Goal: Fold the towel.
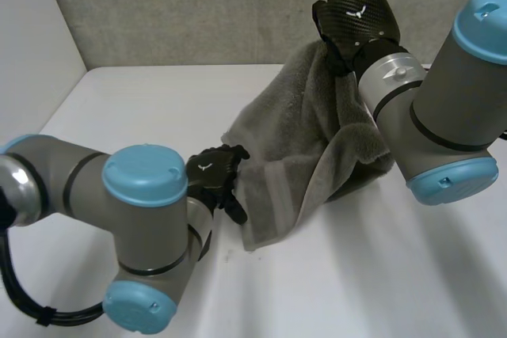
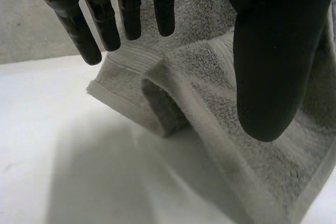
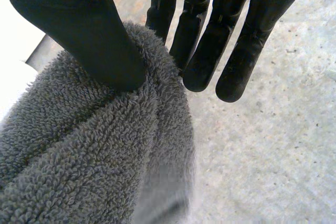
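A white table [image 1: 380, 275] takes up most of the head view. It is closed off at the far side by a grey, rough-textured back wall [image 1: 198, 13] and at the left by a plain pale side wall [image 1: 32, 37]. The right arm [image 1: 444, 108] reaches in over the table's far right part, and the left arm [image 1: 119, 203] lies low across the near left. Between them is a grey terry towel [image 1: 317, 140]. Its top is gathered and lifted clear of the table near the back wall, and the rest drapes down in folds until its banded lower edge hangs curled, partly raised off the surface. The right hand [image 1: 356, 17] holds the raised top. In the right wrist view the thumb [image 3: 79, 30] presses into the bunched pile of the cloth [image 3: 94, 156], with the straight fingers [image 3: 210, 51] on the bunch's far side, so the towel is pinched between them. The left hand [image 1: 212, 176] sits low at the towel's near left edge, where the hem hangs near the table. In the left wrist view its fingers [image 2: 105, 19] are straight and spread, well apart from the thumb [image 2: 273, 66]. They gather no cloth, and the towel's hem and a small upturned fold [image 2: 163, 108] lie just beyond its fingertips.
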`<action>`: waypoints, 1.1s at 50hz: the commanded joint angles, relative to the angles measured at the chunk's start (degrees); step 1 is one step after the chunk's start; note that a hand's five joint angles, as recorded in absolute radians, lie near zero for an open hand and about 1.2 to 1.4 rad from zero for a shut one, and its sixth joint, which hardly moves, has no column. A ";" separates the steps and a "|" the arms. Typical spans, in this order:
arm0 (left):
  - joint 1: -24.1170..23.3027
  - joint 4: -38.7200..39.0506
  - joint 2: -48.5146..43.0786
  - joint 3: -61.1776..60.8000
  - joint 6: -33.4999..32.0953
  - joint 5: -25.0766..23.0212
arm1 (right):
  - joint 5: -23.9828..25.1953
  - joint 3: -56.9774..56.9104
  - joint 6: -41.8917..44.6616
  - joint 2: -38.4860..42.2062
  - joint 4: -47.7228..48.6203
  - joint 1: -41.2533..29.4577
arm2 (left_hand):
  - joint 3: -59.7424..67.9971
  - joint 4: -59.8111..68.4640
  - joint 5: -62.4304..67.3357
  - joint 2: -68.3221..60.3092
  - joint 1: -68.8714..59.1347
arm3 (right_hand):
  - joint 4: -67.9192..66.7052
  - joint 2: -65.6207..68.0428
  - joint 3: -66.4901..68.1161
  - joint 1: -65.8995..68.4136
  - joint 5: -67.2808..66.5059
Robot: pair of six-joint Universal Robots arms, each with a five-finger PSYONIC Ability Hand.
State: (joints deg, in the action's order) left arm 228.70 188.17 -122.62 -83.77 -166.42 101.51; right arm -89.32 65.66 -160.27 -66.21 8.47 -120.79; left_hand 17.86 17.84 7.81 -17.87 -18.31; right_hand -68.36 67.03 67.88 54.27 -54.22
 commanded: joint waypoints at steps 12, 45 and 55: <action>-3.78 0.00 -3.50 5.37 12.60 -10.54 | -1.56 1.32 -2.24 -0.24 -0.91 -2.52 | 2.95 2.98 3.01 -2.94 -2.51 | -11.64 12.97 12.12 25.73 -15.78; -4.93 8.25 -15.01 14.33 15.16 -8.09 | -1.21 7.82 -7.60 -9.29 -0.91 -4.02 | 32.48 32.50 32.53 -32.47 -32.03 | -11.64 12.97 12.12 25.73 -15.78; -4.66 8.09 -15.11 13.28 14.63 -5.44 | -0.86 8.00 -8.48 -10.70 -0.83 -3.23 | 62.14 62.16 62.19 -62.13 -61.69 | -11.64 12.97 12.12 25.73 -15.78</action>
State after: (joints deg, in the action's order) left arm 223.82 196.74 -138.34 -69.50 -151.35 94.77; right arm -90.43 73.84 -168.71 -76.52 7.54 -124.70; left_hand 58.15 57.93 47.80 -58.26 -57.97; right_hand -68.37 67.03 67.88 54.27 -54.24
